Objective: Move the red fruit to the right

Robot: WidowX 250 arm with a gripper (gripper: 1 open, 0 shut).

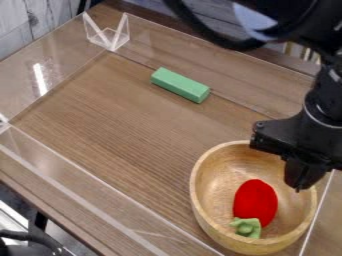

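Note:
The red fruit (255, 203) lies inside the wooden bowl (211, 181) at the lower right, its pale green cap pointing toward the front rim. My gripper (294, 182) hangs over the bowl's right half, just right of and slightly above the fruit, fingers shut and pointing down with nothing between them. It is apart from the fruit.
A flat green rectangular block (179, 84) lies on the wooden tabletop (120, 130) toward the back. Clear acrylic walls (54, 60) fence the work area, with a folded clear piece (107, 34) at the back left corner.

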